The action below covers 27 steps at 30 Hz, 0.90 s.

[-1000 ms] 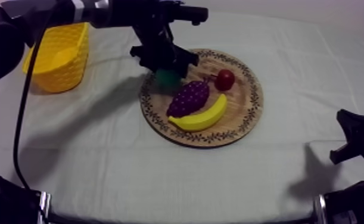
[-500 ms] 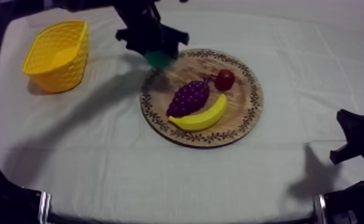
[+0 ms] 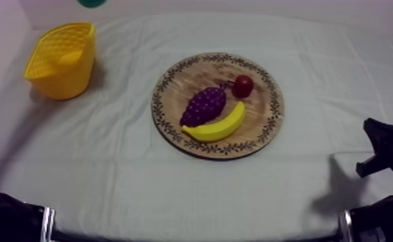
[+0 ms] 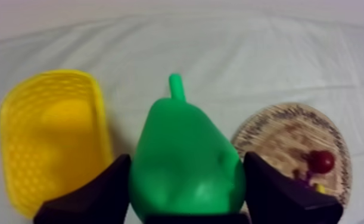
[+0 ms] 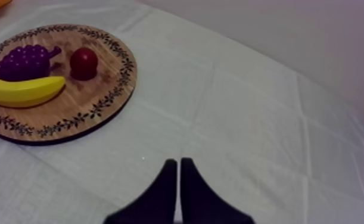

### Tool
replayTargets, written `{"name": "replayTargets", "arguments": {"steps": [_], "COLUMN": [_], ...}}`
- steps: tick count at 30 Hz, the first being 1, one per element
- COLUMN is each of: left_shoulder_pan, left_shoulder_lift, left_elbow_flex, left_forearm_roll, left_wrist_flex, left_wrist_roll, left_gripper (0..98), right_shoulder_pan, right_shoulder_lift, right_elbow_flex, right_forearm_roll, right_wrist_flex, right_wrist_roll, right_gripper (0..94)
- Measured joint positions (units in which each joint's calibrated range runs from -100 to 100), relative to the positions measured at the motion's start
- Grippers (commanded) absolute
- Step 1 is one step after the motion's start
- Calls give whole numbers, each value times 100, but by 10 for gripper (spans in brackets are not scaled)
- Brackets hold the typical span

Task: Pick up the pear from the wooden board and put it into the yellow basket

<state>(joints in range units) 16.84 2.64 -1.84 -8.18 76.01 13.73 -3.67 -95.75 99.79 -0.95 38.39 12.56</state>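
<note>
My left gripper [image 4: 187,199] is shut on the green pear [image 4: 184,161], which hangs stem-forward high above the cloth between the yellow basket [image 4: 47,137] and the wooden board [image 4: 273,134]. In the top view a sliver of the pear [image 3: 92,2] shows at the far edge, behind the basket [image 3: 62,59]. The board [image 3: 263,116] sits mid-table. My right gripper [image 5: 179,190] is shut on nothing, its fingers a narrow wedge over bare cloth, right of the board [image 5: 95,98].
On the board lie a bunch of grapes [image 3: 203,105], a banana [image 3: 217,125] and a small red fruit [image 3: 242,85]. The right arm [image 3: 385,151] rests at the table's lower right edge. Open cloth lies between basket and board.
The left arm has lifted the pear off the board and carried it up and to the left, toward the back beyond the basket. The right arm has not moved.
</note>
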Motion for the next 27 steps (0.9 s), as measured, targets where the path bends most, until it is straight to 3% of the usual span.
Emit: {"name": "replayTargets", "arguments": {"steps": [12, 20, 27], "left_shoulder_pan": [-1108, -1393, -1454], "left_shoulder_lift": [378, 1387, 2040], "left_elbow_flex": [929, 677, 588], "left_forearm_roll": [-190, -254, -266], "left_wrist_flex": [-349, -536, -693], "left_wrist_roll": [-429, -711, -829], "left_gripper": [580, 616, 789], "right_shoulder_pan": [0, -3, -12], "right_shoulder_lift": [0, 0, 0], "right_elbow_flex": [0, 0, 0], "right_forearm_roll": [0, 0, 0], "right_wrist_flex": [0, 0, 0], "right_wrist_roll": [0, 0, 0], "right_gripper": [3, 3, 3]}}
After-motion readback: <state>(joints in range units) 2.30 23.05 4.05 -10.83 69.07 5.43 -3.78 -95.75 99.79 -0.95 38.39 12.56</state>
